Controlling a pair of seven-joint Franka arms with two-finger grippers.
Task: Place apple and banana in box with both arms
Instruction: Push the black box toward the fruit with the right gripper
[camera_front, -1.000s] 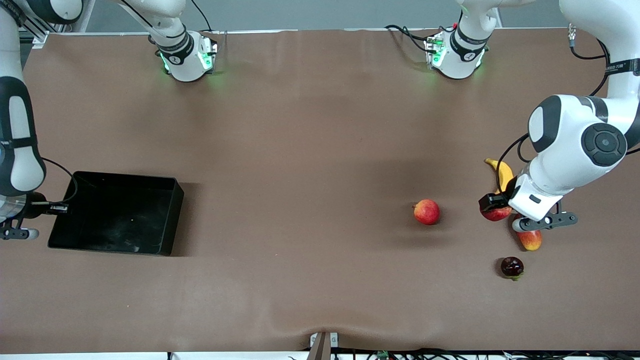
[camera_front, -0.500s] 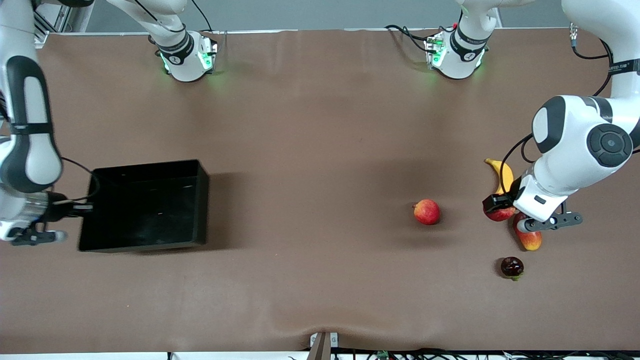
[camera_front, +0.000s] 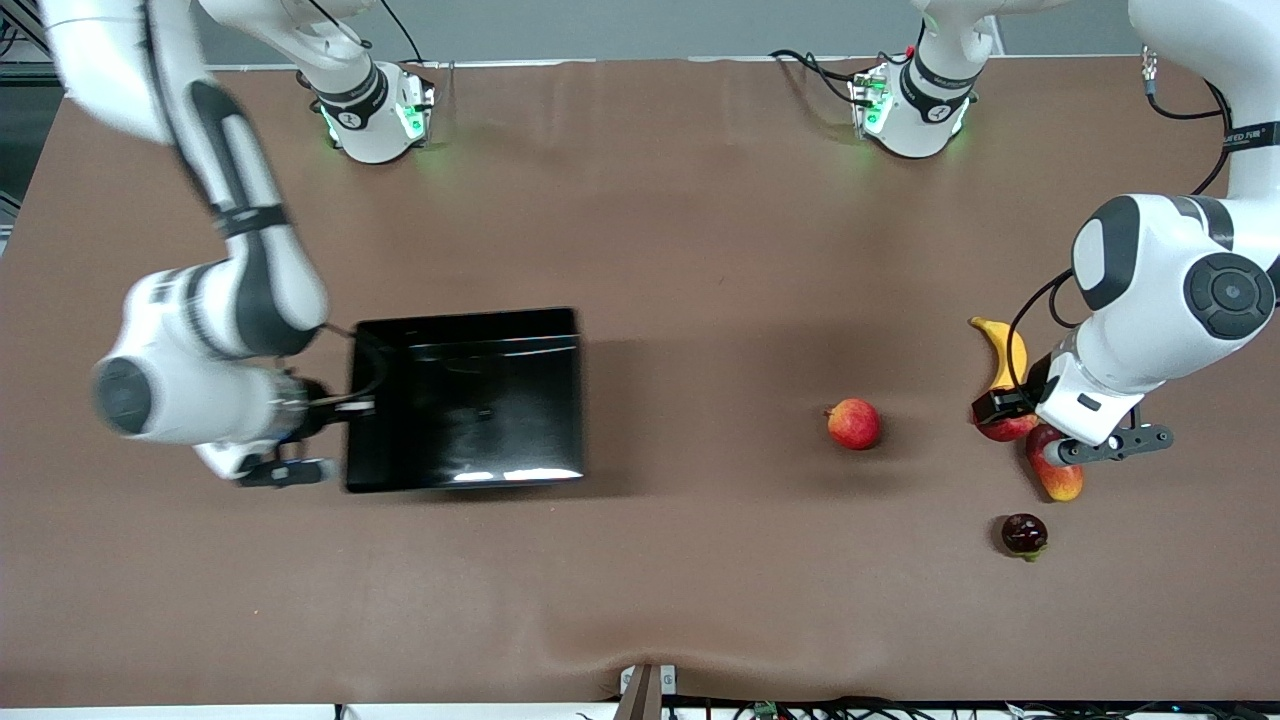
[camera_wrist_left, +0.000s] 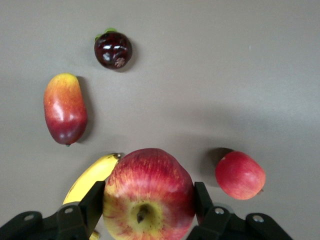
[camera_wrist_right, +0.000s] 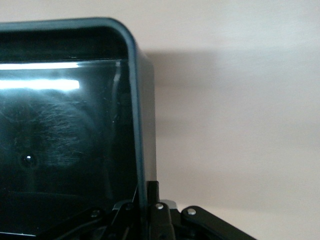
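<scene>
The worktop (camera_front: 640, 250) is covered by a brown cloth that lies mostly flat, with a slight ripple along the edge nearest the front camera; a grey strip of wall shows above the arm bases. The right end effector (camera_front: 335, 412) is clamped shut on the wall of the box (camera_front: 465, 400), a glossy black bin at the right arm's end of the worktop, and in the right wrist view its fingers (camera_wrist_right: 150, 200) pinch that thin wall (camera_wrist_right: 142, 150). The left end effector (camera_front: 1005, 412) is closed on the apple (camera_front: 1003, 428), whose yellow stem dimple fills the left wrist view (camera_wrist_left: 147, 197) between the two pads (camera_wrist_left: 95, 202). The banana (camera_front: 1005, 350) lies on the cloth just beside that end effector, toward the arm bases. Near it too are an oblong red-and-yellow mango (camera_front: 1060, 470), a dark purple fruit (camera_front: 1024, 534) and, toward the box, a paler red round fruit (camera_front: 853, 423).
</scene>
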